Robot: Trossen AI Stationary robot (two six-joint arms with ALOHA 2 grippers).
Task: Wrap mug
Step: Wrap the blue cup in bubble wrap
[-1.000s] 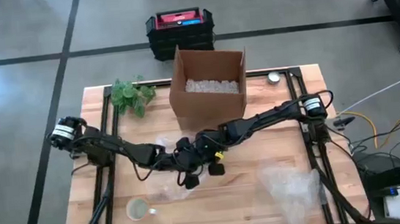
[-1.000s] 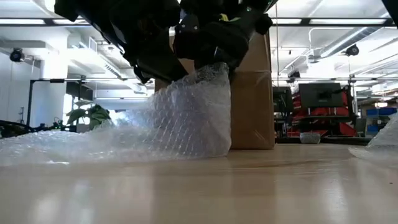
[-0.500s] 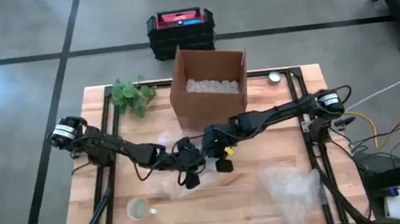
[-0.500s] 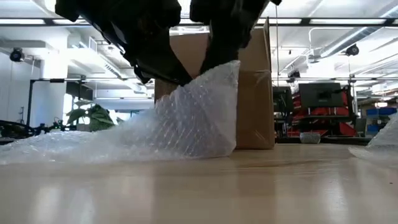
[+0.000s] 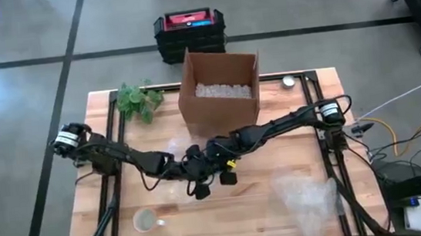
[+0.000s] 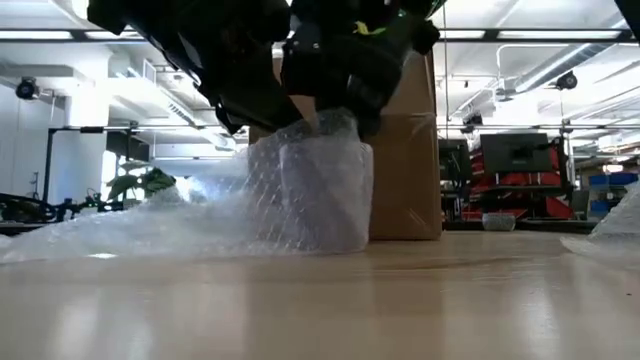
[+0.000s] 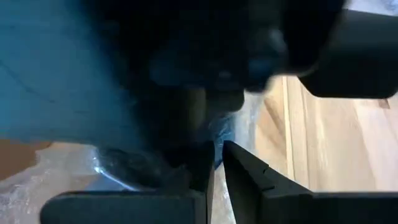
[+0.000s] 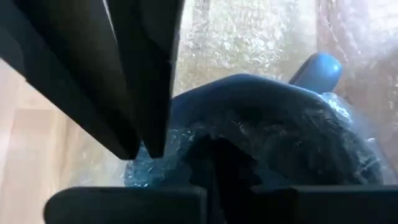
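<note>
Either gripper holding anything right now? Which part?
Both grippers, left and right, pinch the bubble wrap at its top edge, over the blue mug.

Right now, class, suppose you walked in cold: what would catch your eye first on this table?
Both dark arms meet at mid-table, the left claw and right claw crowding over a blue mug bundled in bubble wrap. Behind them stands an open cardboard box, and a spare crumpled sheet lies at the near right.
</note>
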